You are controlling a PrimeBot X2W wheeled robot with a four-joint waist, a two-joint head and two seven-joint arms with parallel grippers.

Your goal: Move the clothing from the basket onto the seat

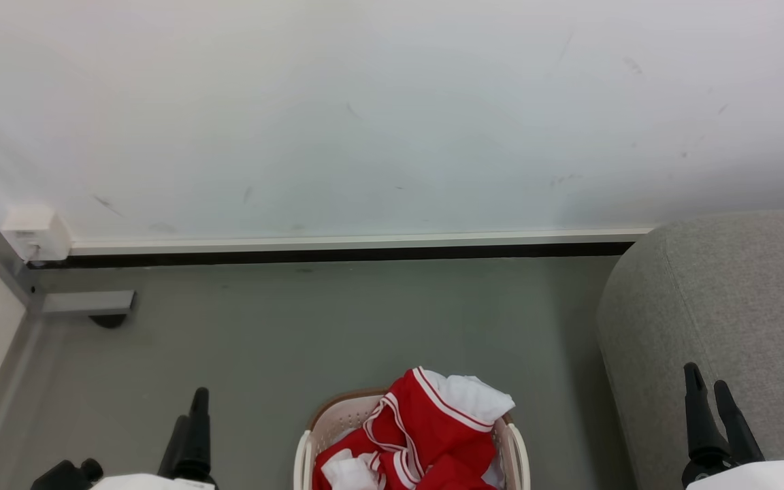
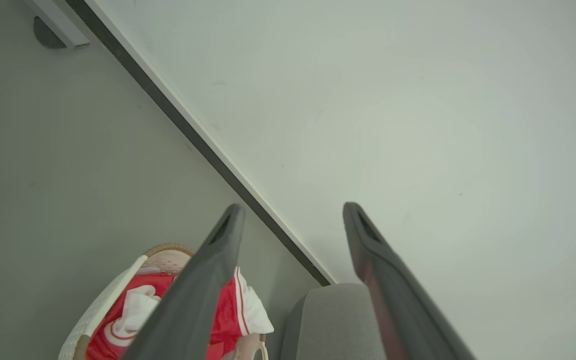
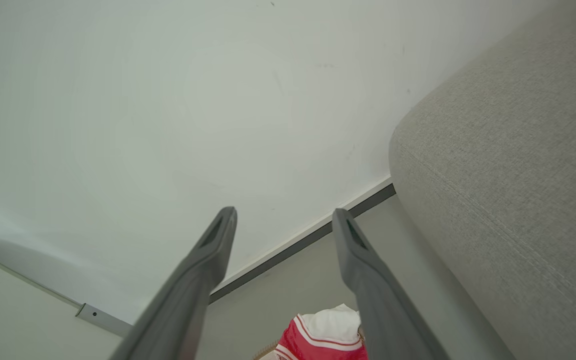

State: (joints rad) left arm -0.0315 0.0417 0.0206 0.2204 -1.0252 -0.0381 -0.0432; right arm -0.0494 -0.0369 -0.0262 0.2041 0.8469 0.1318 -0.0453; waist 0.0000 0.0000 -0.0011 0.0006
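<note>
Red clothing (image 1: 426, 435) with white stripes and white panels is heaped in the cream basket (image 1: 337, 416) at the bottom centre of the head view, spilling above its brown rim. The grey seat (image 1: 725, 320) stands to the right of the basket. My left gripper (image 1: 191, 408) rises at the lower left, apart from the basket. My right gripper (image 1: 708, 398) stands at the lower right in front of the seat. In the left wrist view the left gripper (image 2: 293, 212) is open and empty, with the clothing (image 2: 228, 315) and basket (image 2: 103, 305) below. In the right wrist view the right gripper (image 3: 283, 217) is open beside the seat (image 3: 508, 165), clothing (image 3: 325, 335) below.
A white wall (image 1: 378, 116) with a dark baseboard (image 1: 337, 255) runs behind the grey floor (image 1: 337, 327). A metal frame with a foot (image 1: 89, 303) and a white box (image 1: 35, 231) stand at the left corner.
</note>
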